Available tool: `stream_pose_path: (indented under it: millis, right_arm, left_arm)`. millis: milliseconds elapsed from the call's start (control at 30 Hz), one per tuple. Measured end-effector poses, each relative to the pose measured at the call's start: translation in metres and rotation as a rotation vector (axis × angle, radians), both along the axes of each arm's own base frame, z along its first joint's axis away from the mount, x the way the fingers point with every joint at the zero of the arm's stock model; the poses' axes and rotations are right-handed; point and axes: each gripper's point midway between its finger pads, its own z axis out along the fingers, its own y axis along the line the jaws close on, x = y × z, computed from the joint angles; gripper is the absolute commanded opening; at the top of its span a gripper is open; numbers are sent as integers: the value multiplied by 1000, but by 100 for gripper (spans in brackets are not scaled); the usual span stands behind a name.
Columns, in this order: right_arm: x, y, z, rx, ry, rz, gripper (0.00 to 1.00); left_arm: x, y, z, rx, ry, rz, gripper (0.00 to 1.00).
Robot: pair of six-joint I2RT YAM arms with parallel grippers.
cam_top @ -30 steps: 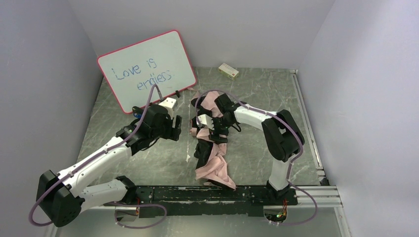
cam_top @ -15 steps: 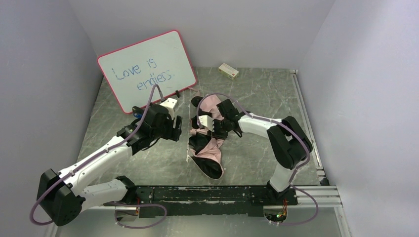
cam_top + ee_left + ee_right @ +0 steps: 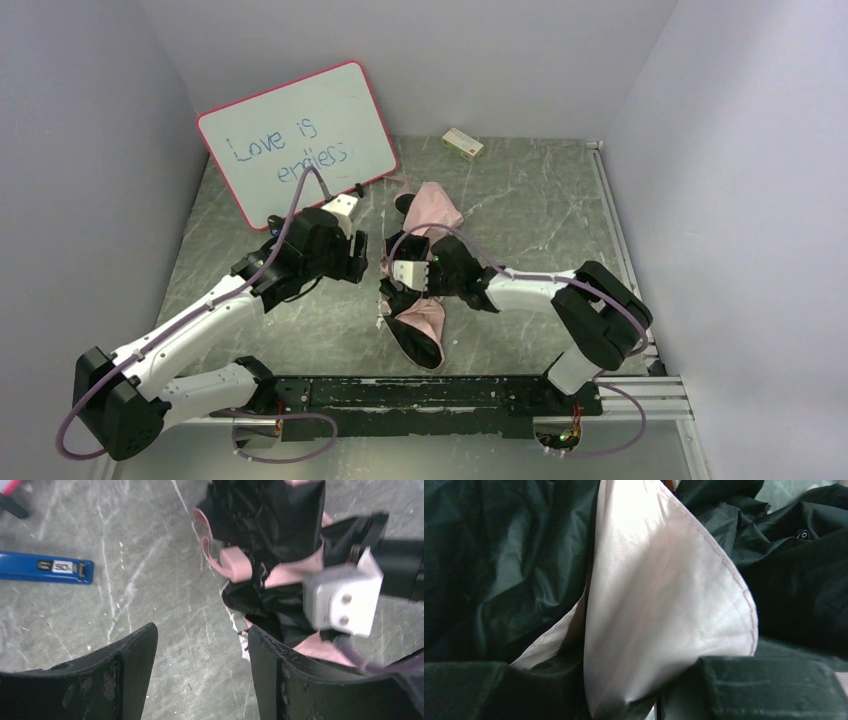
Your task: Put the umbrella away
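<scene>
From above: finds the umbrella (image 3: pixel 420 300) crumpled mid-table, between the left gripper (image 3: pixel 362 258) and the right gripper (image 3: pixel 390 283), not far from the whiteboard (image 3: pixel 300 140). Looks shorter and more bunched than a second ago, when stretched toward the near edge; now pulled in, with the right arm swung lower and leftward. Reads as gathering the canopy rather than folding it: loose cloth, no tight bundle, no strap wrapped round, so probably far from put away. Hardly differs on the left side, hovering just beside the fabric. Cannot make out the right fingertips here, buried in black cloth under the wrist camera.

From the left wrist: shows both fingers (image 3: pixel 130 680) well apart, with nothing but bare table (image 3: pixel 150 605) between them. Takes in black canopy and a pale pink stub with a loop, probably the handle (image 3: pixel 235 562), just ahead, plus a blue pen (image 3: pixel 47 568) off to one side. Loses part of the canopy behind the right wrist camera; leaves the shaft impossible to pick out.

From the right wrist: fills with pink and black fabric. Catches a pink fold running down between the fingers (image 3: pixel 769 690), apparently pinched there, jaws nearly closed on it. Hides most of the table, and handle and shaft entirely
</scene>
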Motion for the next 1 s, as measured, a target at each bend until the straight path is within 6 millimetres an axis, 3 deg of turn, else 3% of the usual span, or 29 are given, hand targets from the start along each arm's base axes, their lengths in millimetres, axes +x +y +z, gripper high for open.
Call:
stream_pose_path:
  millis: [233,333,500,633,733,800,1000]
  right_arm:
    - [-19,3,2,-48,-230,-8,8]
    - [-27,3,3,-69,-308,-5,9]
    - [-40,0,3,-96,-401,-2,10]
    - [-46,-2,4,-114,-446,4,10]
    - [-50,-2,4,-121,-464,10,10]
    - [-53,-2,4,-121,-472,13,10]
    - [-57,-1,4,-120,-485,18,10]
  left_arm:
    - [18,-9,53,-6,-126,-47,72]
    - [22,-18,65,-6,-170,-115,76]
    - [23,-33,68,32,-220,-268,79]
    - [20,-57,69,43,-257,-464,80]
    - [20,-75,65,47,-251,-591,81]
    - [22,-89,61,54,-238,-677,87]
    - [33,-119,45,74,-200,-853,88]
